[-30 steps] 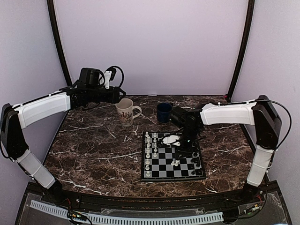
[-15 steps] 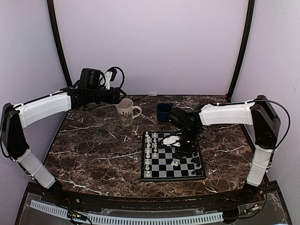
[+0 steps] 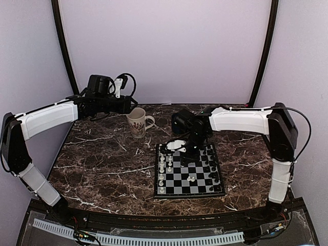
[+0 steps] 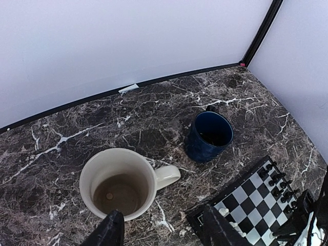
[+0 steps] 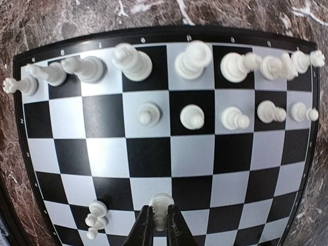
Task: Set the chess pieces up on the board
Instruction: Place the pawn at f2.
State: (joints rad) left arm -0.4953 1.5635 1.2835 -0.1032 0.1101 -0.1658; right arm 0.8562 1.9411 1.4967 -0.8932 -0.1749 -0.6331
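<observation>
Fingers (image 5: 143,233) of the right gripper (image 5: 159,214) are clamping a tiny white plastic pawn (image 5: 163,200) from both sides, its round head poking out just past the dark tips; the jaws are standing almost together with only the pawn's stem between them; whether its base is touching the square below, I cannot tell; the pawn is sitting over the middle of the flat black-and-light-grey checkered chessboard (image 5: 154,154), well apart from the two rows of glossy white pieces (image 5: 192,59) lining one edge; small rounded pawns are forming the inner row, taller turned figures the outer one; a small cluster of white figures (image 5: 95,218) is sitting near the fingers, to their left in the wrist view; black pieces (image 3: 211,159) are crowding the opposite edge; the left gripper (image 4: 164,233) is hovering with its jaws spread and nothing between them, above a cream ceramic mug (image 4: 123,184) and near a dark blue cup (image 4: 209,136); everything is resting on a dark brown marble tabletop (image 3: 102,164) veined in white.
</observation>
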